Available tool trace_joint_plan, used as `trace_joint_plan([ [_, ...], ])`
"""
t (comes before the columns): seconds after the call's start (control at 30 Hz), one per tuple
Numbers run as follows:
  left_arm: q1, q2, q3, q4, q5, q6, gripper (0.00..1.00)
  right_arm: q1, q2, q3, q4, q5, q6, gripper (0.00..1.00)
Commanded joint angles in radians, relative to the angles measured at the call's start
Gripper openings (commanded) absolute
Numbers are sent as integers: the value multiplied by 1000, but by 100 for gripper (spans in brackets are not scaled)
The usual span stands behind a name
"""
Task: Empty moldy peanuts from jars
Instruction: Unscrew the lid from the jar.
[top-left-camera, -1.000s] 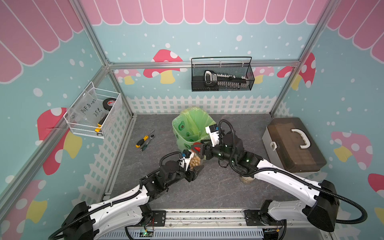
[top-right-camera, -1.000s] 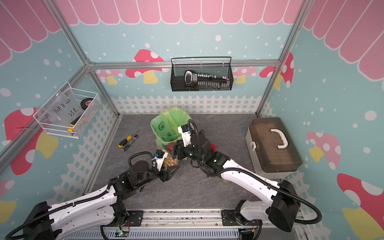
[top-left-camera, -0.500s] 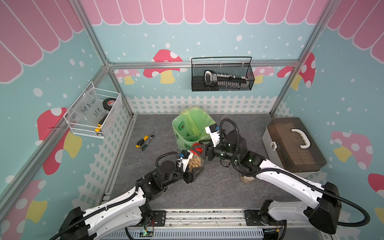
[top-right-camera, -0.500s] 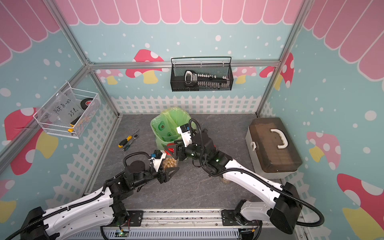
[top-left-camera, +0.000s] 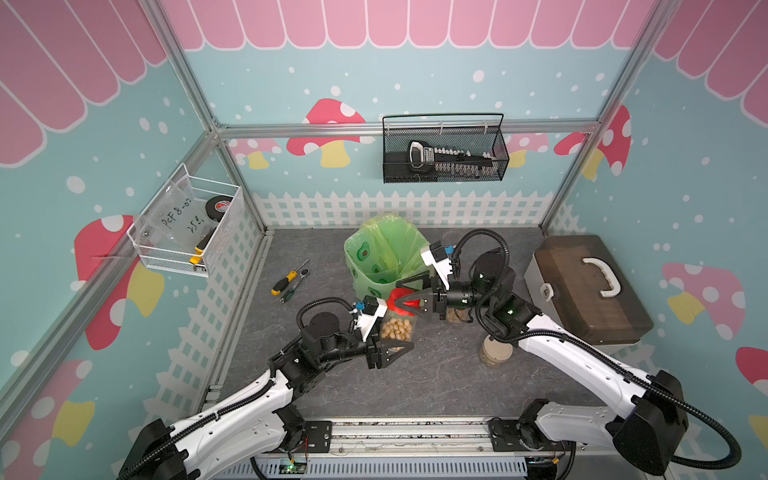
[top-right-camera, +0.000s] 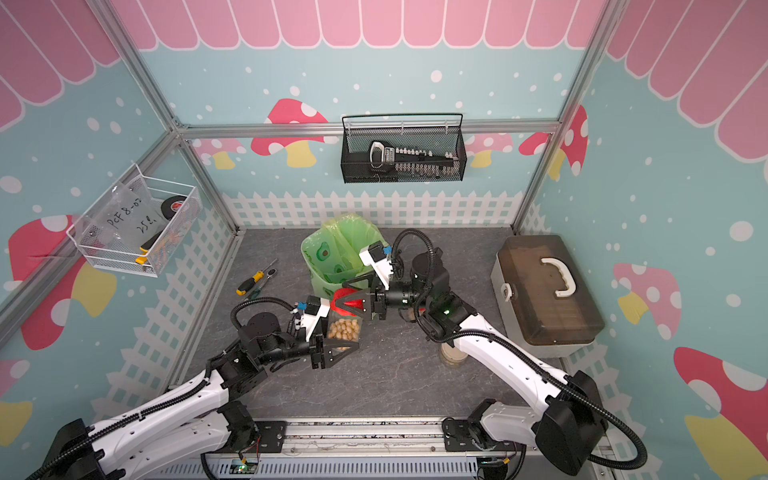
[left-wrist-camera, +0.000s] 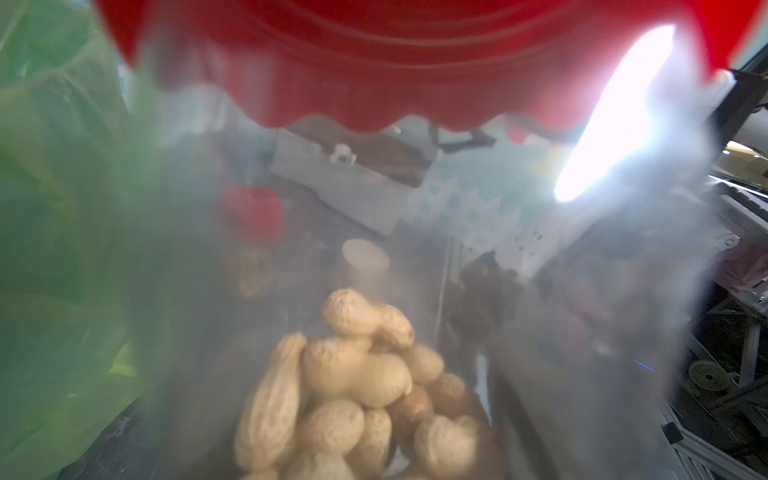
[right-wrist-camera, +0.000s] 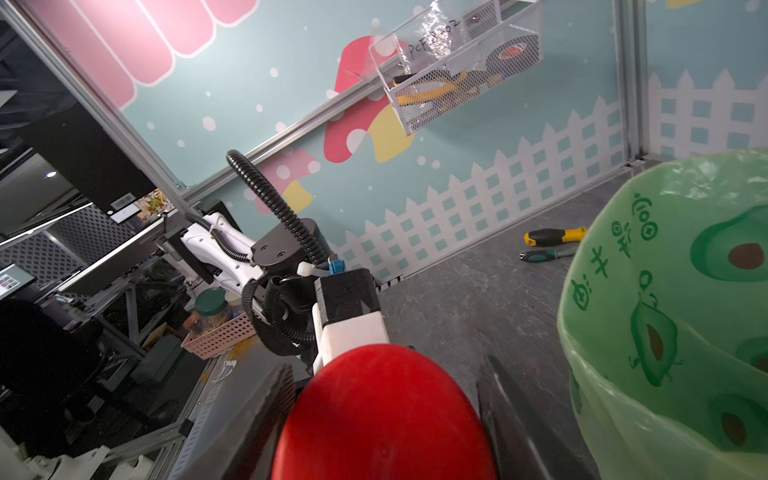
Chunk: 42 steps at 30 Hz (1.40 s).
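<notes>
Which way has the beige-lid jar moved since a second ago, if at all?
No. The beige-lid jar stays put, same gap to the brown toolbox.

Jar wall is reading as clear, smooth and glossy; plastic or glass, can't tell. Red lid is showing smooth glossy plastic. Peanuts are looking matt, with rough shells. Bin liner is coming across as thin translucent green plastic film, wrinkled, slight sheen. Floor is looking matt grey, stone-veined. Wall basket is showing black metal mesh; side basket white-coated wire mesh. Toolbox is reading as smoky translucent plastic. Frame rails are looking like bare satin aluminium.
</notes>
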<state>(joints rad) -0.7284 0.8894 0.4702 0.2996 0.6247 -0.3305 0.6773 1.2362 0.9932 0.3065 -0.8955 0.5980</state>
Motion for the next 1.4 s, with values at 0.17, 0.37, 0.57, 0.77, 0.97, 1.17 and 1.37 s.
trace_joint_plan([
  [0.17,15,-7,39,-79,-106,-12,27,7,-43,15,-7,-55,-30,87],
  [0.37,4,-34,44,-140,-314,28,26,21,-104,27,-173,236,-26,97],
  [0.57,-101,-31,47,-186,-573,117,25,108,-91,90,-340,630,-13,97],
  [0.77,-163,-13,47,-172,-695,146,25,167,-13,130,-345,748,5,98],
  [0.97,-180,-17,26,-149,-782,156,25,239,33,181,-403,887,-7,99],
  [1.17,-183,-8,21,-134,-789,157,25,275,74,188,-390,967,5,99],
  [1.37,-187,-12,14,-125,-775,159,25,296,108,198,-367,973,8,73],
])
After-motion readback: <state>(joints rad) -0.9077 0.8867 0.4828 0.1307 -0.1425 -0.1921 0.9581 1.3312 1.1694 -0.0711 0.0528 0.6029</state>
